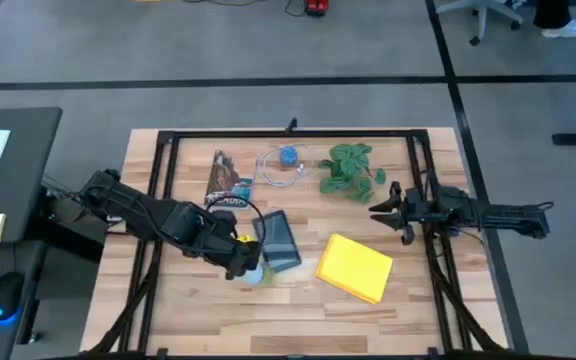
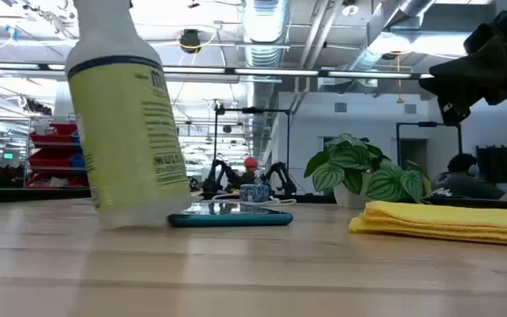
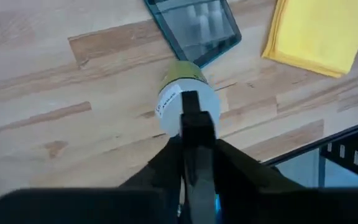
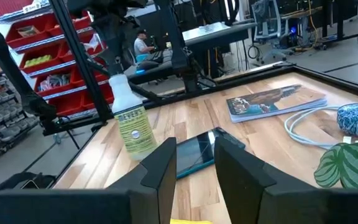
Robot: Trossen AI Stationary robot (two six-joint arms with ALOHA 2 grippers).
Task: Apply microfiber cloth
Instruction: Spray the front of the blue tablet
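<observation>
- Yellow and soft, the microfiber cloth (image 1: 355, 267) lies flat on the wooden table (image 1: 408, 310), toward the right side of the front half.
- It is folded into a blocky shape and turned a bit. Its long way runs from the back left to the front right.
- One corner points at the tablet (image 1: 279, 241), which lies just beside the cloth on its left. They do not touch.
- The tablet is dark with a teal edge and lies flat.
- The left gripper (image 1: 245, 262) is at the top of a spray bottle (image 2: 128, 123). The bottle is held tilted by the tablet's front end. The jaws are squeezing it.
- The right gripper (image 1: 386, 212) hangs in the air behind the cloth, near a leafy plant (image 1: 350, 170). Its jaws are apart and hold nothing.
- At the back lie a magazine (image 1: 227, 177), a white cable (image 1: 271, 172) and a little blue thing (image 1: 288, 156).
</observation>
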